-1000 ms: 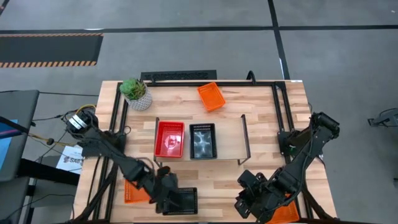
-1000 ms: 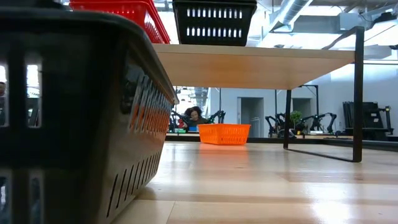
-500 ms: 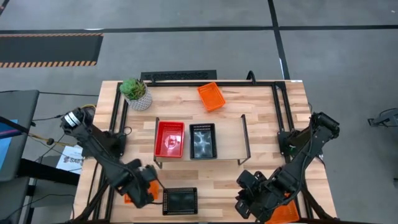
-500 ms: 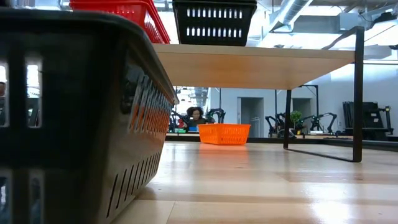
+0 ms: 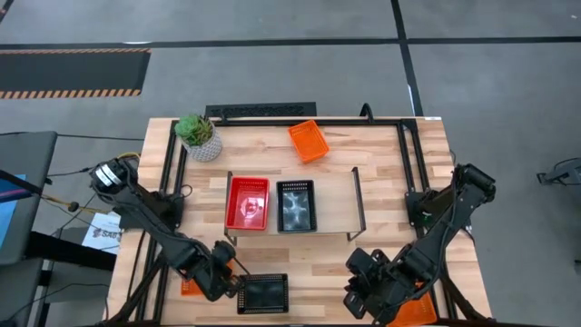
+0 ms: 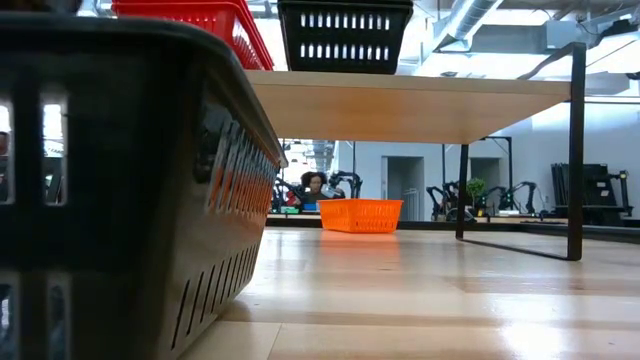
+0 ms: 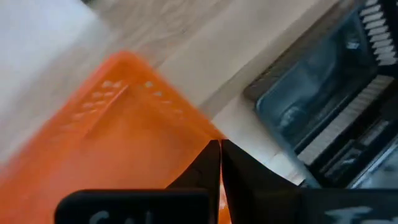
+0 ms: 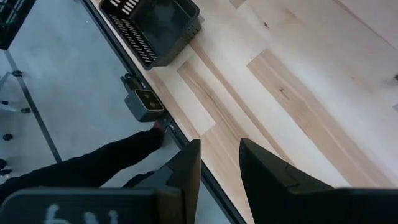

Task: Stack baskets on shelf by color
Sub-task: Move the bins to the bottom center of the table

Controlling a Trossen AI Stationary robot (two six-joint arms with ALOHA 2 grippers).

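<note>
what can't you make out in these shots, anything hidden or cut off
- Orange basket by the left gripper, high view: mostly under the arm, so how many are stacked there is unclear.
- Orange basket at the right gripper, high view: covered by the arm and cut by the bottom edge.
- Black basket, low view: fills the left half, hiding the table behind it.
- Shelf stacks, low view: cropped by the top edge.

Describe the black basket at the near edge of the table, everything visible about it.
The black basket is a small, shallow rectangular tray of dark plastic with slotted mesh walls and a glossy solid floor. It sits upright and empty on the table at its front edge, in front of the shelf. The left gripper, shut, hovers beside it over an orange basket; no contact with the black one shows. It fills the low view's left side.
</note>
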